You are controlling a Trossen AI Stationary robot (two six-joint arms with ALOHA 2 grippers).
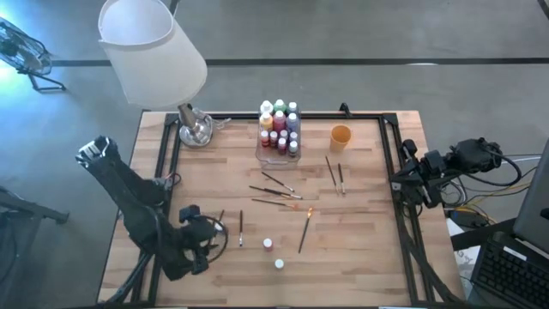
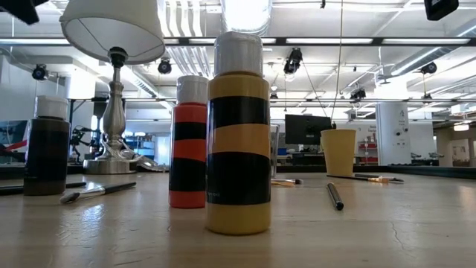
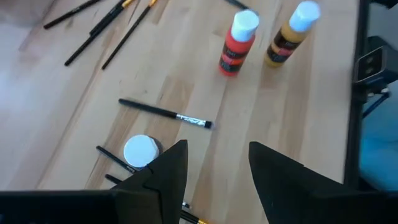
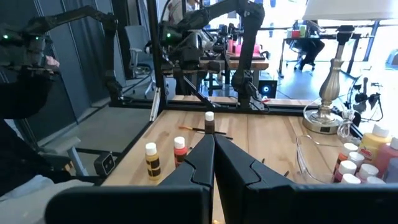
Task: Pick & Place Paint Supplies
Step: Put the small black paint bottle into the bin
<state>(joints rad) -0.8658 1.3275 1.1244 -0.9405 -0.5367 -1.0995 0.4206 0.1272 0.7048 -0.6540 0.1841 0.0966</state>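
— What do the paint supplies look like, and where are they?

— Small bottles with white caps. A yellow bottle [image 2: 238, 141] and a red bottle [image 2: 189, 145], both banded in black, stand upright close together on the wooden table [image 1: 360, 249] near its front edge. A dark bottle [image 2: 47, 149] stands apart from them, nearer the left arm. Thin dark-handled paintbrushes [image 1: 276, 190] lie scattered flat across the middle of the table, and one brush [image 3: 166, 114] lies alone between the dark bottle and the red and yellow pair.

— And the grippers?

— The left gripper [image 3: 214, 168] hangs over the front left of the table, its fingers spread and empty, with the dark bottle's white cap just beside one finger. The right gripper [image 4: 214, 158] waits over the table's right side — fingers pressed together, holding nothing.

— Anything in the way?

— A table lamp [image 1: 154, 51] with a white shade stands at the back left corner, its shade covering part of the floor beyond it from above.

— Containers?

— A clear plastic box [image 1: 278, 142] at the back centre holds many capped bottles packed upright — red, pink, purple, green, yellow. A small orange cup [image 1: 340, 136] stands to its right; whether anything is in the cup cannot be told.
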